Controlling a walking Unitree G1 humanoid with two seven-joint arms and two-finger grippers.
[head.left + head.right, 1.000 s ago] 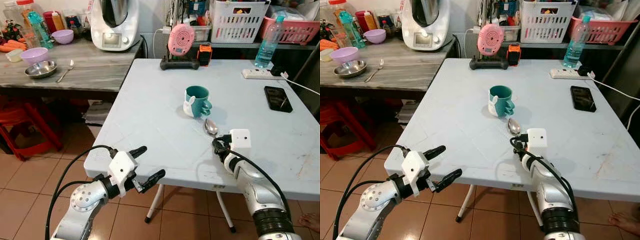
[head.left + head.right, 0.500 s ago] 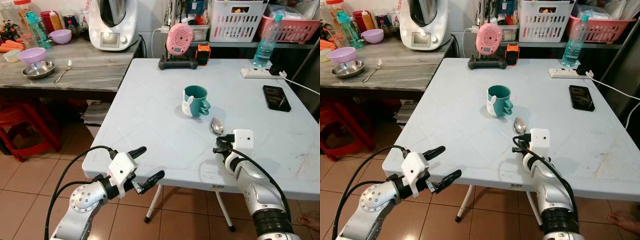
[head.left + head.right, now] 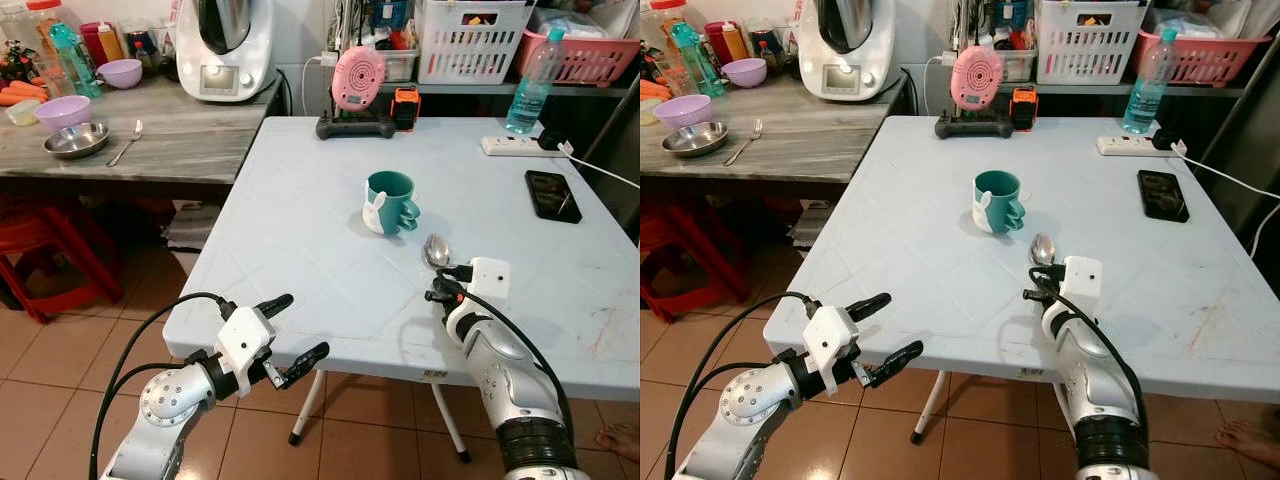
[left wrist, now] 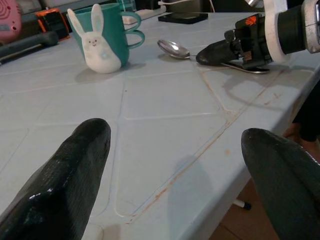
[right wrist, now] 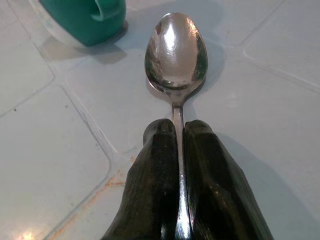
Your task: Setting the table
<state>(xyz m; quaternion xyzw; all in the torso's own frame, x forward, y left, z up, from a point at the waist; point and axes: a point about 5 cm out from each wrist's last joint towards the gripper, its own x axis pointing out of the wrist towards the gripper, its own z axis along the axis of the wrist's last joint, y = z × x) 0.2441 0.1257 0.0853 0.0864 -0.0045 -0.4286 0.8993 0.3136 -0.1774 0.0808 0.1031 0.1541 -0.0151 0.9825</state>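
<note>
Since the earlier frames, the spoon (image 3: 436, 250) has stayed in nearly the same place with the right gripper (image 3: 441, 285), just beside the mug's handle at about 4 o'clock from the mug (image 3: 390, 201); note that the head camera shifted.

Left gripper (image 3: 290, 325): hovers off the near edge at 7 o'clock from the mug, jaws spread wide, holding nothing.

Right gripper: jaws closed tight on the spoon handle, bowl pointing at 12 o'clock, low over the surface.

Handling judgement: the spoon is light, rigid and smooth metal, so it may twist or slip. The narrow handle just behind the bowl is the correct grip point.
</note>
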